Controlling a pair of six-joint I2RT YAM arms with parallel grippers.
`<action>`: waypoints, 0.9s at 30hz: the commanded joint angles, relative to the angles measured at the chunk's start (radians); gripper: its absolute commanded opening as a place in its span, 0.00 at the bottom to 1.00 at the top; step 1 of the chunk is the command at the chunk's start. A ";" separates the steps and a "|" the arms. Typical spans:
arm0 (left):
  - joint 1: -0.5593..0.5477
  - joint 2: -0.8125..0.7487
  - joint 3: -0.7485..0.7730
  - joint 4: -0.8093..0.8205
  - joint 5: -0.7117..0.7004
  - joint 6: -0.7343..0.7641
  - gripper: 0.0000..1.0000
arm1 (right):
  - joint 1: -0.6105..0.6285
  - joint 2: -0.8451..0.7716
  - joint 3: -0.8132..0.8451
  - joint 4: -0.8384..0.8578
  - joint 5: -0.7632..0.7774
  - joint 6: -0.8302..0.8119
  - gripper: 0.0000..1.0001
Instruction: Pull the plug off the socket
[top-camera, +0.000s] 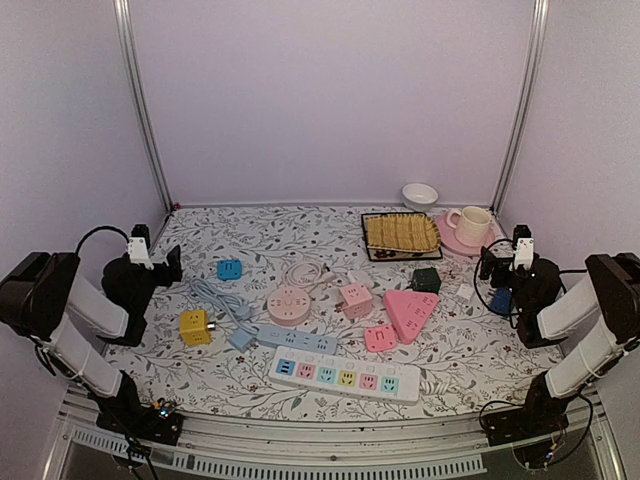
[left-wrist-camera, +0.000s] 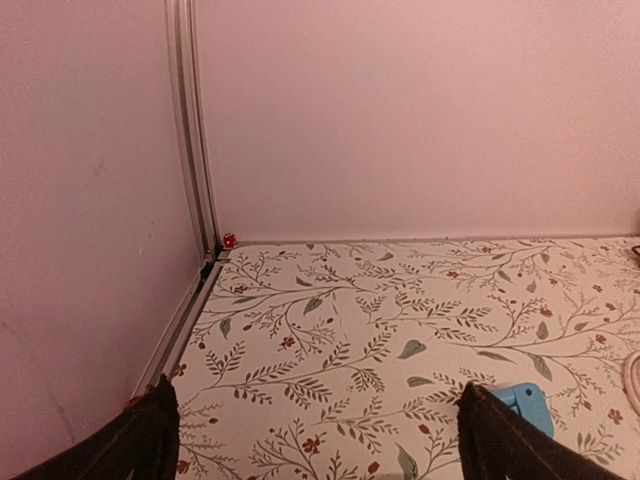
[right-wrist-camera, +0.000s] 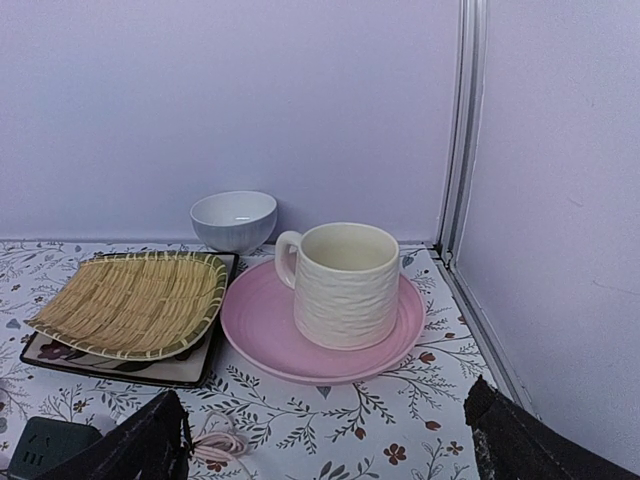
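Left gripper (left-wrist-camera: 315, 440) and right gripper (right-wrist-camera: 325, 445) both gape wide, gripping nothing. I see the white plug (top-camera: 360, 278) at the pink cube socket (top-camera: 355, 300) mid-table, well apart from both.

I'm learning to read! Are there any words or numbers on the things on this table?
No text can be read anywhere.
On the long white power strip with coloured sockets, any print is too small to read.
The cream ribbed mug and the round pink saucer are plain, with no words on the sides shown.
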 joint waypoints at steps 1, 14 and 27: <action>-0.001 0.008 0.041 -0.004 0.038 0.034 0.97 | -0.006 0.008 0.012 0.030 -0.009 -0.004 0.99; -0.006 0.009 0.047 -0.015 0.046 0.042 0.97 | -0.011 0.011 0.025 0.010 -0.017 0.001 0.99; -0.006 0.009 0.048 -0.014 0.045 0.043 0.97 | -0.021 0.012 0.031 -0.003 -0.032 0.010 0.99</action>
